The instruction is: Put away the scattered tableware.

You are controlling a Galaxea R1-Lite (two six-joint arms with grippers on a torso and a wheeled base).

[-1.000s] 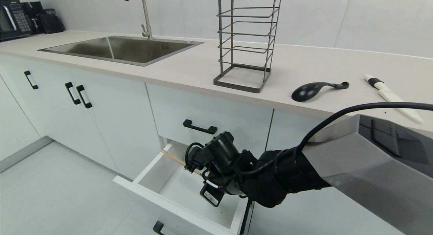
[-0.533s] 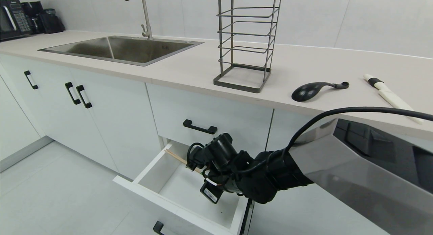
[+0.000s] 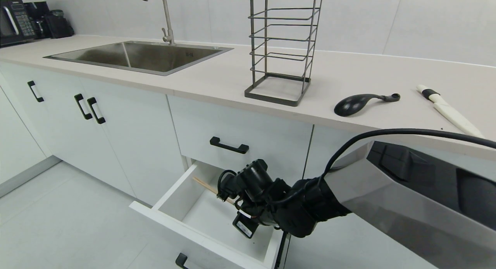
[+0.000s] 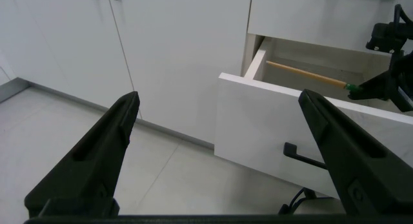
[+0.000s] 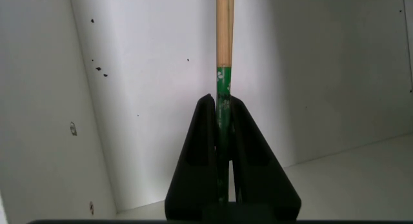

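Observation:
My right gripper (image 3: 232, 201) reaches down into the open white drawer (image 3: 174, 222) below the counter, shut on wooden chopsticks (image 3: 205, 187) by their green end (image 5: 222, 88). The chopsticks point toward the drawer's back left corner and also appear in the left wrist view (image 4: 303, 72). A black ladle (image 3: 358, 103) and a white knife (image 3: 449, 112) with a black band lie on the counter (image 3: 217, 79) at the right. My left gripper (image 4: 219, 146) hangs open in front of the drawer's front panel (image 4: 284, 133), above the floor, holding nothing.
A dark wire rack (image 3: 283, 48) stands on the counter's middle. A steel sink (image 3: 139, 56) with a tap (image 3: 164, 13) is at the left, appliances (image 3: 23, 23) at the far left. A shut drawer with a black handle (image 3: 229, 146) sits above the open one.
My right arm has sunk a little lower into the drawer with the chopsticks, which now lie lower and farther inside. The ladle and knife have not moved.

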